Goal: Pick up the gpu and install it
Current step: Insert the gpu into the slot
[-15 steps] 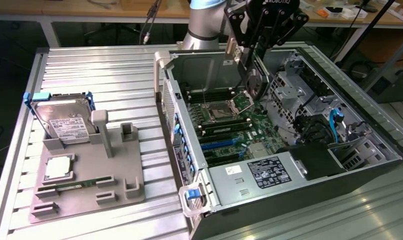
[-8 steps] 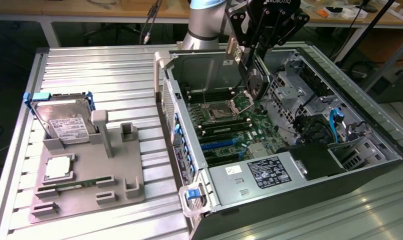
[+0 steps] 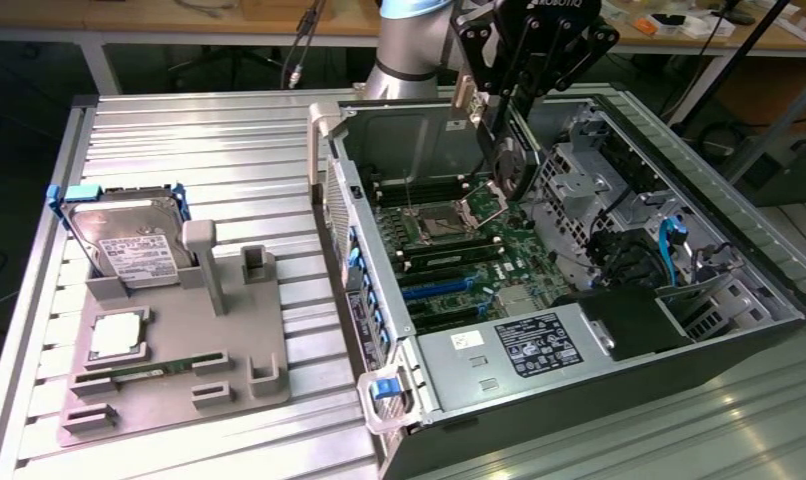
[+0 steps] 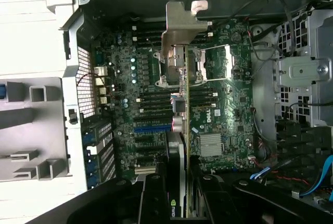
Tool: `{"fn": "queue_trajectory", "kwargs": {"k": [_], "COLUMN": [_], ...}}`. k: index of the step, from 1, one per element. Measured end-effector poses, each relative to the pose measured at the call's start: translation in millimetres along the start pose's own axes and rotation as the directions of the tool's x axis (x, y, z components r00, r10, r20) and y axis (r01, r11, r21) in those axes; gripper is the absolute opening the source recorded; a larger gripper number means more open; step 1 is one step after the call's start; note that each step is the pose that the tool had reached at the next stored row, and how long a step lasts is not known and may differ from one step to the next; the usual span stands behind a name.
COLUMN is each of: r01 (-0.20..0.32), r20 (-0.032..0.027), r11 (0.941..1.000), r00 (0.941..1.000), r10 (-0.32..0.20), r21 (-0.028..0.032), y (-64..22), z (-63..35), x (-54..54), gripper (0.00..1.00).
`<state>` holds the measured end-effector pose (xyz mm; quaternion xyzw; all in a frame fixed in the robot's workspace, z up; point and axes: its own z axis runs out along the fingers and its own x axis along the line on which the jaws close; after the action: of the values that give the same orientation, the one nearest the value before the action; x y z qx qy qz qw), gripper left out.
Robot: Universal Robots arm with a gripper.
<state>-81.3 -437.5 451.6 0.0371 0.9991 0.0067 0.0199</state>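
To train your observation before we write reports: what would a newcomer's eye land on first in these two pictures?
First, the open case at the exterior view's right, its motherboard bare. Above the board hangs the gpu, edge-on, clamped between the black fingers. At the exterior view's left, a hard drive in a blue frame stands on a grey fixture.

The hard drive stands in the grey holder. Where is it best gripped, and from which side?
Probably its top edge, from above, pinching across its flat faces: the hard drive stands upright in the grey holder with only its upper part free.
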Motion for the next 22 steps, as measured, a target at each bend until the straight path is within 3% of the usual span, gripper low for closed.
{"fn": "queue_trajectory", "kwargs": {"k": [9,22], "r01": [0.0,0.066], "r20": [0.0,-0.0009], "r11": [1.0,0.9978], "r00": [1.0,0.9978], "r10": [0.0,-0.066], "r21": [0.0,-0.0027], "y": [0.0,0.0], "z": [0.0,0.0], "x": [0.0,0.0], "gripper": [0.27,0.27]}}
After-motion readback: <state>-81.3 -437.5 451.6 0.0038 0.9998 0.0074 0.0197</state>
